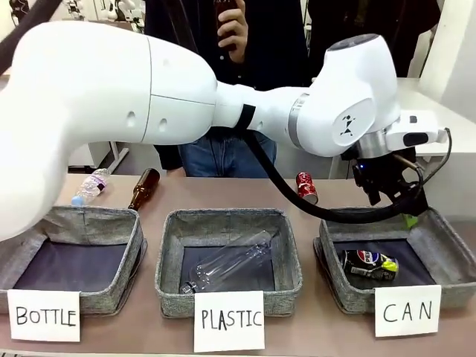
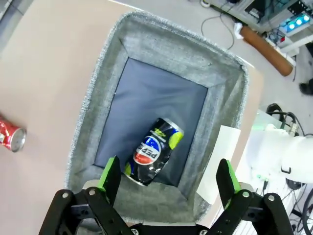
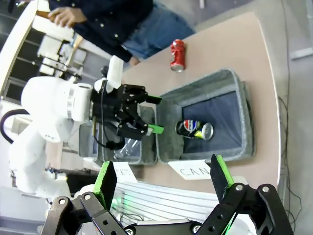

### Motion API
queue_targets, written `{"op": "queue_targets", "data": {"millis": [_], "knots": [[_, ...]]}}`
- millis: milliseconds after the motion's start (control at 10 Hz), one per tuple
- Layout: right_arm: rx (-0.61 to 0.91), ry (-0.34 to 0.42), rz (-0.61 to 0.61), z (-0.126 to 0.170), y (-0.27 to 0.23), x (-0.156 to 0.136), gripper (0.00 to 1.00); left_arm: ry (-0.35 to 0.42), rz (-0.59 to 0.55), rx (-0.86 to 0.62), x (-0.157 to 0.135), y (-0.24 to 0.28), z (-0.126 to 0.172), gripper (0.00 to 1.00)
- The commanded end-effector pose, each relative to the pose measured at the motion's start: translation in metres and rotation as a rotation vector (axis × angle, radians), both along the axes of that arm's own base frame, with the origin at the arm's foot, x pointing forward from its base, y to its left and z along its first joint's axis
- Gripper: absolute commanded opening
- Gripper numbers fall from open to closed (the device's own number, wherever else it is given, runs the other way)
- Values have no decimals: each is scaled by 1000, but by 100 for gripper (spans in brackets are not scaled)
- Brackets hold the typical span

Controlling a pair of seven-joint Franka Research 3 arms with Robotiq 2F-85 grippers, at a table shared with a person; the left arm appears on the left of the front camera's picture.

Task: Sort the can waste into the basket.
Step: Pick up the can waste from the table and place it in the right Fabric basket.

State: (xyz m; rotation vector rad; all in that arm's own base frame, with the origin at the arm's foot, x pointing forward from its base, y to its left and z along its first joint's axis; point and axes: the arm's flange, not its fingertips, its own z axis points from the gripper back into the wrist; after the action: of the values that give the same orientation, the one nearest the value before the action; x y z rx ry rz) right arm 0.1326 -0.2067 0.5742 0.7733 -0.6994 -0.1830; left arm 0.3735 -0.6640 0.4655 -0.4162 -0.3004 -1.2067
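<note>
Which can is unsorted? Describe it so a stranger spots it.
Find the basket signed CAN, on the robot's right. Beyond its far left corner, a red can rests on the table. The other can is black and lies inside the basket.

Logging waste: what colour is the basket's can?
Can: black, red-white-blue logo; left wrist view.

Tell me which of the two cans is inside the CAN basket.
The black can with the round logo: it lies on the dark bottom of the CAN basket. The red can sits on the table, outside it.
</note>
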Motion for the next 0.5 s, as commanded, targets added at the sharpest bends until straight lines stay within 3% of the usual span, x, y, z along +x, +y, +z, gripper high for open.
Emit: {"op": "queue_targets", "data": {"millis": [0,200,400], "knots": [[0,0,0,0,0,0,100,37,35,35,2,6,14,100],[5,-31,88,1,28,31,100,218,62,161,-8,58,40,100],[-23,-49,209,-2,74,77,100,322,113,102,-20,144,67,100]]}}
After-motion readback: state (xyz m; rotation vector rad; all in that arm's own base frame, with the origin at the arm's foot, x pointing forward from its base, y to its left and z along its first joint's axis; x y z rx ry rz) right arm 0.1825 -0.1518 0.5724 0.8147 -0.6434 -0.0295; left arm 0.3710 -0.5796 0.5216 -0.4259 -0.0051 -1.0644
